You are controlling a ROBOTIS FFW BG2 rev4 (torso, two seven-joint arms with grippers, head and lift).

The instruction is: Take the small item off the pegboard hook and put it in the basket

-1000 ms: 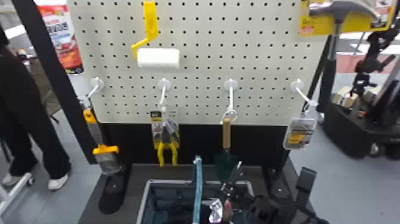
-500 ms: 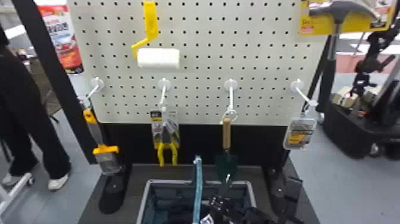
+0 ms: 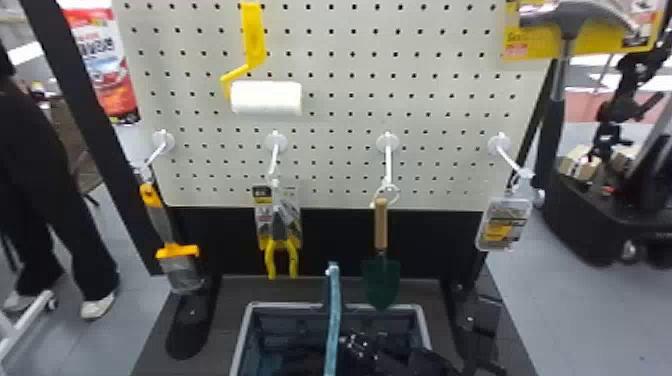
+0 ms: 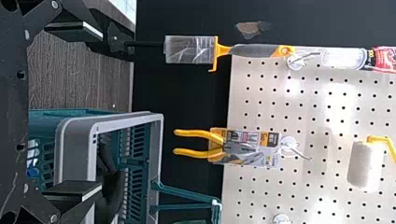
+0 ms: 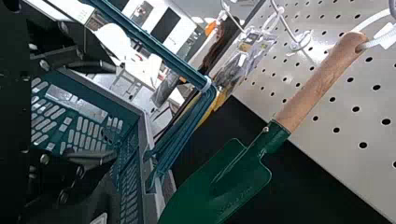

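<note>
Right gripper at the basket: fingers about half open, gripping nothing.
It sits lower toward the basket than a second ago, uncovering the trowel's blade above; whether the shiny thing then beside it lies inside, I cannot tell. A small clear pack still hangs up and right of the basket.

Left gripper near basket, fingers wide apart. Basket grey-rimmed, green handle raised, unclear dark shape inside. Carded yellow-handled pliers hang from hook on pegboard. Orange-and-grey hand tool, clear cover at end, hangs alongside, apart. White paint roller against pegboard.
</note>
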